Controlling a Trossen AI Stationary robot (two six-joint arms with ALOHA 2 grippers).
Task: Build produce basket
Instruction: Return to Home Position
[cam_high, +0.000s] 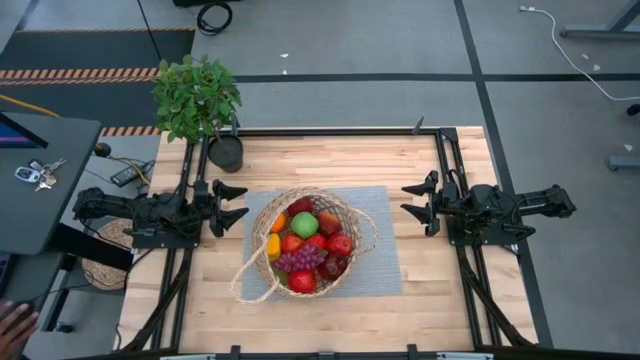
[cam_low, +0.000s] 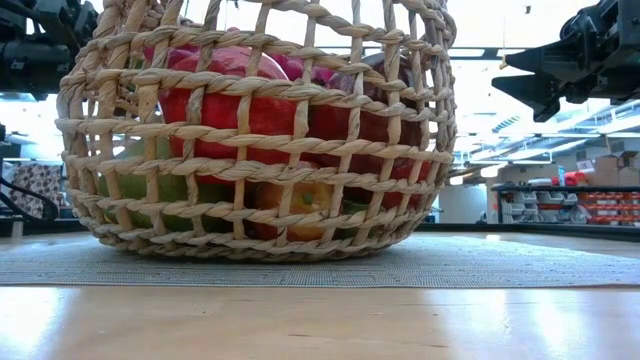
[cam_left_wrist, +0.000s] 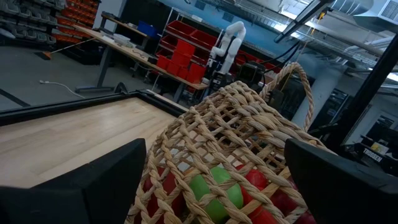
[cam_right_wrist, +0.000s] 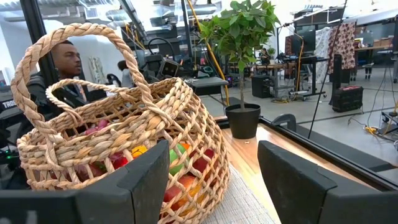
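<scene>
Overhead, the basket sat on a grey mat at the middle of the table, with one thin handle loop lying out over the mat toward the near left. The produce filled it, with a green apple on the far side of the pile, purple grapes nearer, and red and orange pieces around them. This view showed both arms at once. The left gripper hung just off the mat's left edge and the right gripper just off its right edge. Each had its fingers spread apart, held nothing and was clear of the basket. A potted plant stood at the far left corner.

The low view gave what the top view could not: the basket's base resting flat on the mat, and red, green and yellow produce showing through the side weave.

The left wrist view caught the green apple through the wicker between that arm's own fingers. The right wrist view looked past the basket to the plant and to a person framed by the handle loop.
</scene>
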